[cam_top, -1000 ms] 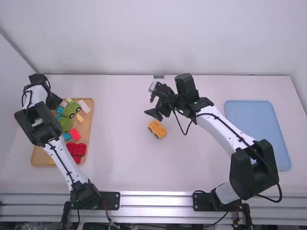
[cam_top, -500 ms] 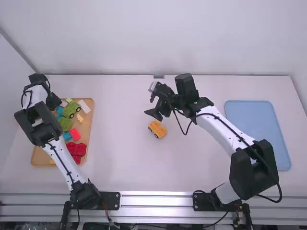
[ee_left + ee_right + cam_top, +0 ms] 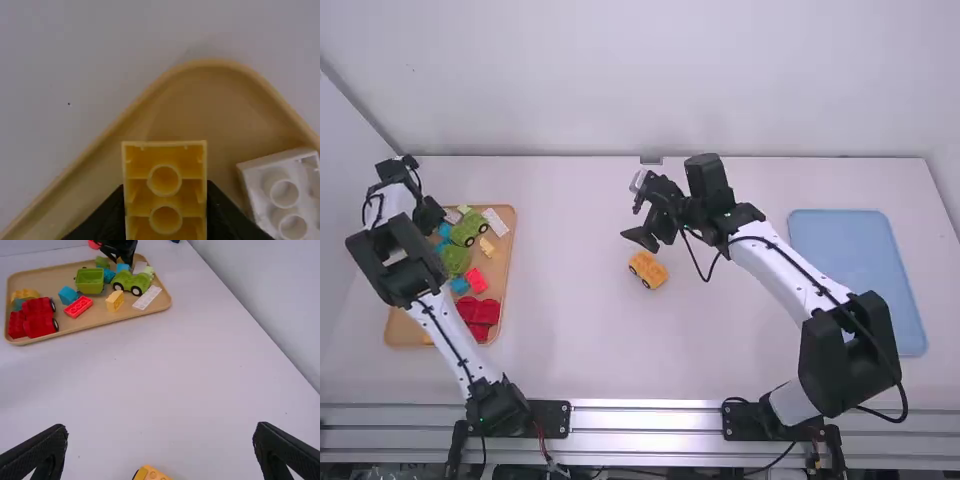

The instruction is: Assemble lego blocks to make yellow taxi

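My left gripper is over the far end of the wooden tray. In the left wrist view, a yellow brick is between the fingers of my left gripper, its hollow underside facing the camera. A yellow wheeled car base stands on the table near the middle. My right gripper is above the table, beyond the car base; in its wrist view my right gripper stands open around nothing, with part of the car base at the bottom edge.
The tray holds a yellow brick, a green car, a green piece, red wheeled pieces, a red brick, blue bricks and white bricks. A blue tray lies at the right.
The left arm has shifted slightly to the left over the tray, with its gripper now closing on the yellow brick. My right arm and the car base have stayed in place.
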Tool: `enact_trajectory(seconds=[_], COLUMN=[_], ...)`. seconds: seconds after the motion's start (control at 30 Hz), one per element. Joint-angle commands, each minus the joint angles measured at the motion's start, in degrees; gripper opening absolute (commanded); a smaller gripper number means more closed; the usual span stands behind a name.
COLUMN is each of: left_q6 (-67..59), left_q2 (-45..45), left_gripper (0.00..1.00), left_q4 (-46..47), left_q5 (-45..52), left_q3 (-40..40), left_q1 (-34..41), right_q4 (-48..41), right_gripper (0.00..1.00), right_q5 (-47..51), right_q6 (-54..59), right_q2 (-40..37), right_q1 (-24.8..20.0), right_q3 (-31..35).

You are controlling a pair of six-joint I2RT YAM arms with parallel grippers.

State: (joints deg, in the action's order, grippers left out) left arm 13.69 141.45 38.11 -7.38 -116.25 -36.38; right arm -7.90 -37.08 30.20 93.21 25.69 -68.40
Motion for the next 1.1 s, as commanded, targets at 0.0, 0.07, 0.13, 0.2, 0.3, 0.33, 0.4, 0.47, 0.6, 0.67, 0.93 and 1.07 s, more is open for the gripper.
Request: enact_trajectory(seconds=[0.0, 0.07, 0.13, 0.2, 0.3, 0.33, 0.4, 0.47, 0.6, 0.67, 0.93, 1.07], left_q6=[0.3, 1.9, 2.4, 3.5, 3.1, 3.7, 3.6, 3.0, 0.7, -1.0, -18.6, -24.5], left_q2=[1.4, 1.4, 1.4, 0.6, -1.5, -3.0, -6.4, -10.3, -20.9, -26.0, -56.2, -67.1], left_gripper=[0.32, 0.25, 0.22, 0.12, 0.04, 0.02, 0.02, 0.02, 0.02, 0.02, 0.05, 0.14], left_q4=[1.0, 2.1, 2.8, 4.9, 6.8, 7.6, 9.1, 10.3, 7.6, 3.8, -26.3, -38.9], left_q5=[0.5, 0.4, 0.3, 1.0, 3.7, 3.8, 3.4, 3.8, 7.3, 10.3, 42.4, 54.1], left_q3=[1.0, 0.6, 0.2, -1.3, -2.1, -2.1, -2.0, -1.1, 6.7, 12.5, 51.7, 67.0], left_q1=[-0.2, -0.2, -0.2, -0.2, -0.2, -0.2, 0.1, 0.1, 1.9, 2.7, 9.1, 15.7], right_q4=[0.1, 0.1, 0.1, 0.0, -0.1, -0.1, -0.2, -0.4, -0.5, -0.5, -1.5, -1.6], right_gripper=[0.99, 0.99, 0.99, 0.99, 0.99, 0.99, 0.99, 0.99, 0.99, 0.99, 0.99, 0.99], right_q5=[-0.1, -0.1, -0.1, -0.1, -0.1, -0.1, -0.2, -0.2, -0.1, -0.2, -2.6, -11.6], right_q6=[-0.2, -0.2, -0.2, -0.2, -0.2, -0.4, -0.4, -0.5, -3.2, -3.4, -3.3, 0.2], right_q2=[0.1, 0.1, 0.1, 0.1, 0.1, 0.1, 0.1, 0.1, 0.1, 0.1, 0.1, 0.2], right_q1=[-0.2, -0.2, -0.2, -0.2, -0.7, -0.9, -1.5, -2.1, -3.4, -3.8, -5.6, -5.9], right_q3=[-1.6, -1.7, -1.7, -1.7, -1.7, -1.7, -1.7, -1.7, -1.7, -1.7, -1.6, -1.5])
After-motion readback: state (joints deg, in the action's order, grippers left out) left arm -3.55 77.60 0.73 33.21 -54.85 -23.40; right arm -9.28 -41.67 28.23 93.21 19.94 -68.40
